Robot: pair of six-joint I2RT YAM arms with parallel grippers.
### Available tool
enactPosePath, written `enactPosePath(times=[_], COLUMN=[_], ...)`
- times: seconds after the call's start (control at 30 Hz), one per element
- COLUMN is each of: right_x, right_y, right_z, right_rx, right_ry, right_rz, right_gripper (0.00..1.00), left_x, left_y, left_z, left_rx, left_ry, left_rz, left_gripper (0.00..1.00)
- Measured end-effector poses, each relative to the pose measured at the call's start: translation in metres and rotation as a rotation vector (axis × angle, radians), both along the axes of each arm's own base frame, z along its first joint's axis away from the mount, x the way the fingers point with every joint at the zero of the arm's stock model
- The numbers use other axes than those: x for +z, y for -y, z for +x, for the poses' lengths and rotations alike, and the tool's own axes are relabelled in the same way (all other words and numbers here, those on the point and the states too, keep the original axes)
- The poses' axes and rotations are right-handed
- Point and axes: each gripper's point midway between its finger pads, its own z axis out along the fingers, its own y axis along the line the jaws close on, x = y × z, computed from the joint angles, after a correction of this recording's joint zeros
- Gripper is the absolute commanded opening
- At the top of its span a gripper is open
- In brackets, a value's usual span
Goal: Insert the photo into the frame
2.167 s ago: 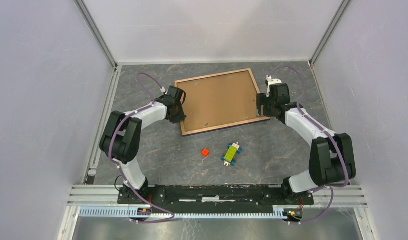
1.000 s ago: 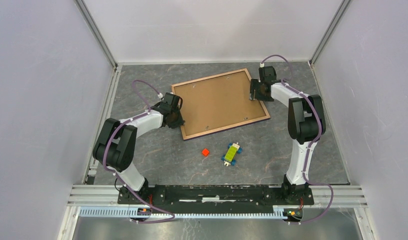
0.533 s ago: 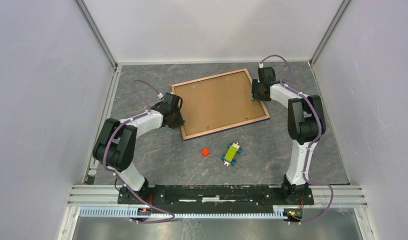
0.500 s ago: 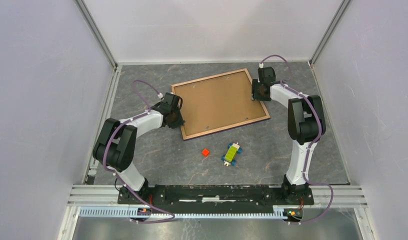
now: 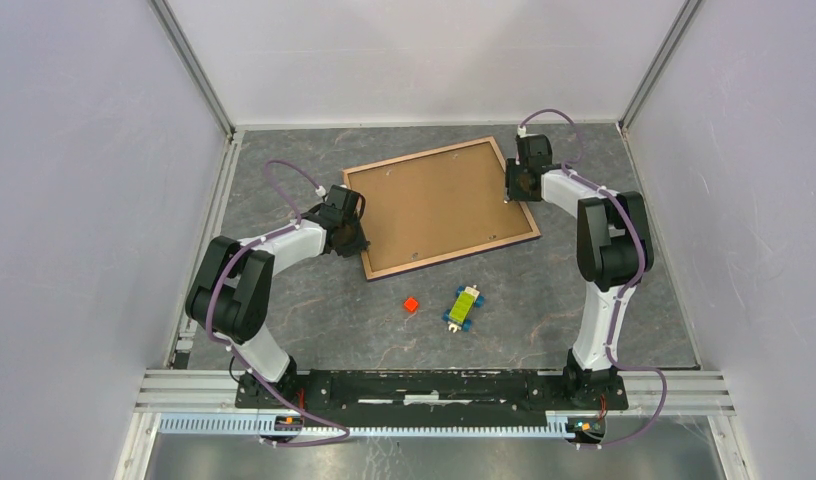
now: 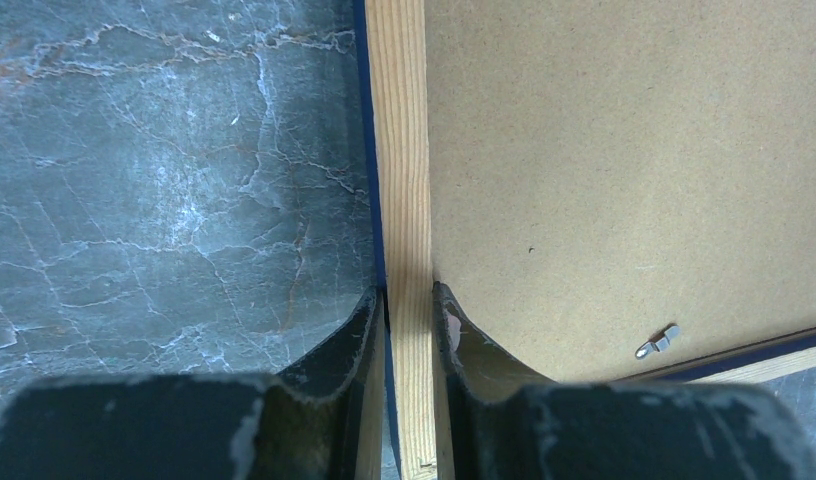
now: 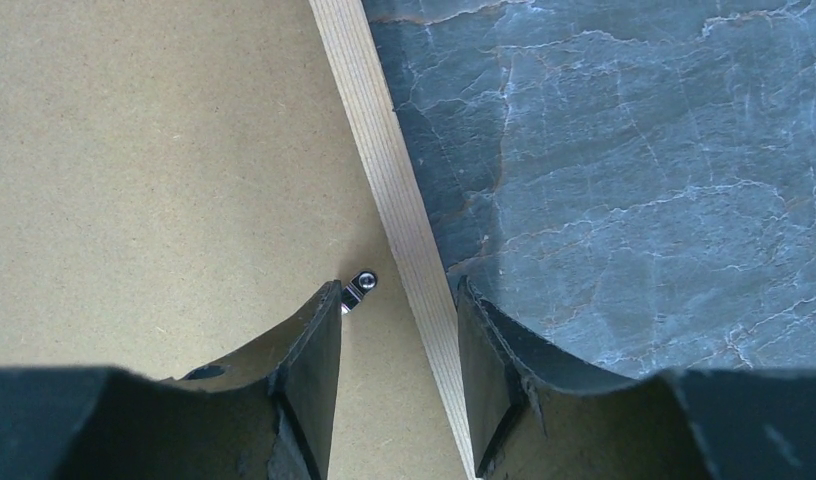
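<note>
two grippers at the frame [image 6: 404,200], which lay back up, backing board [image 5: 434,205] inside: left gripper [image 6: 409,300] clamped tight on its left rail; right gripper [image 7: 399,290] straddled its right rail, jaws part open.

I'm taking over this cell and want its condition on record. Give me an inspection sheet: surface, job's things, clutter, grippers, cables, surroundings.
Surface: dark grey marbled tabletop, no spills seen.
Job's things: frame lies back-up, with the brown backing board showing inside it; photo nothing seen.
Clutter: small red block and yellow-green and blue toy, near side of the frame, apart from it.
Grippers: left gripper shut on the frame's left rail; right gripper open, jaws astride the right rail.
Cables: purple cables looped along both arms, no snag seen.
Surroundings: plain white walls.
</note>
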Motion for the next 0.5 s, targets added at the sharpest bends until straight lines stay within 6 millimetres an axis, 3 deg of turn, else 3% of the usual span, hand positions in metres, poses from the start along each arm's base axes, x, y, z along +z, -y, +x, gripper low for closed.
enactPosePath(times=[0.27,0.5], right_x=[0.0003,0.0004], right_y=[-0.0010,0.0016], right_z=[-0.0014,-0.0041], right_rx=[0.034,0.067], right_ry=[0.003,-0.011], right_rz=[-0.003,-0.033], right_gripper=[0.35,0.29], left_x=[0.0000,0.0000], left_y=[0.0000,0.0000], left_z=[0.0000,-0.0001], left_rx=[0.000,0.000], left_ry=[0.000,0.000], left_rz=[0.000,0.000], left_gripper=[0.02,0.02])
